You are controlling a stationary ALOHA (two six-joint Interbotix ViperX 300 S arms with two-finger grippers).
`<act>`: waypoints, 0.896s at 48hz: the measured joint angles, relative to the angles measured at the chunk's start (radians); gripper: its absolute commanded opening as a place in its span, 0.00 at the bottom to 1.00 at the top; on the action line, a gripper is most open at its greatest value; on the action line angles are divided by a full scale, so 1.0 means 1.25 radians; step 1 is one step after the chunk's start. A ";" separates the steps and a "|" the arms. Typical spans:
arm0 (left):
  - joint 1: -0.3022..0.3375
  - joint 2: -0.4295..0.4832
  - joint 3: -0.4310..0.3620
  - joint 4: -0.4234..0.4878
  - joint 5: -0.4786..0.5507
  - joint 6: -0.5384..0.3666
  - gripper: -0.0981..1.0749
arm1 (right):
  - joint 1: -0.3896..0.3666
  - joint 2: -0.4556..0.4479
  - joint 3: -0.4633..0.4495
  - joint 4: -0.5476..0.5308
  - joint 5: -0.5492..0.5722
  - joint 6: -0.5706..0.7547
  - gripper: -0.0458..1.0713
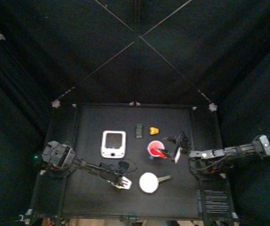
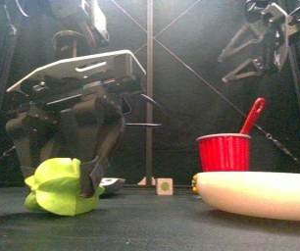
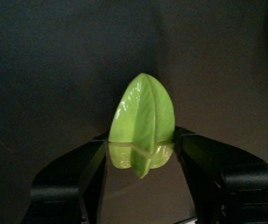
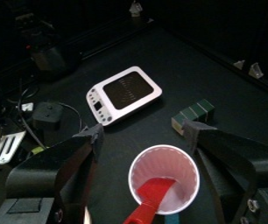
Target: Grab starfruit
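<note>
Left hand [image 2: 69, 147] hangs right over the starfruit [image 2: 61, 188]; red cup [image 2: 224, 152] and white disc [image 2: 258, 193] sit off beside it on the surface [image 2: 139, 230].

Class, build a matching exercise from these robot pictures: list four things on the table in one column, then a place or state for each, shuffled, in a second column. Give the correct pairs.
Things:
1. small yellow-green ribbed starfruit
2. red plastic cup
3. white rounded device with a dark screen
4. white round disc

Descriptions:
A. flat on the table, near its front edge
B. between the left gripper's open jaws
C. holds a red utensil
D. flat on the table beyond the cup, seen from the right wrist

Pairs: 1-B, 2-C, 3-D, 4-A
</note>
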 measured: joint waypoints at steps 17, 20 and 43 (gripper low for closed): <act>-0.001 -0.028 0.002 0.022 0.011 0.000 0.73 | 0.000 0.000 0.001 0.007 0.000 -0.005 0.95; 0.000 -0.034 0.002 0.028 0.016 0.001 0.73 | 0.001 0.000 0.001 0.009 0.000 -0.005 0.95; 0.000 -0.037 0.002 0.034 0.025 0.001 0.73 | 0.000 0.000 0.005 0.010 0.001 -0.004 0.95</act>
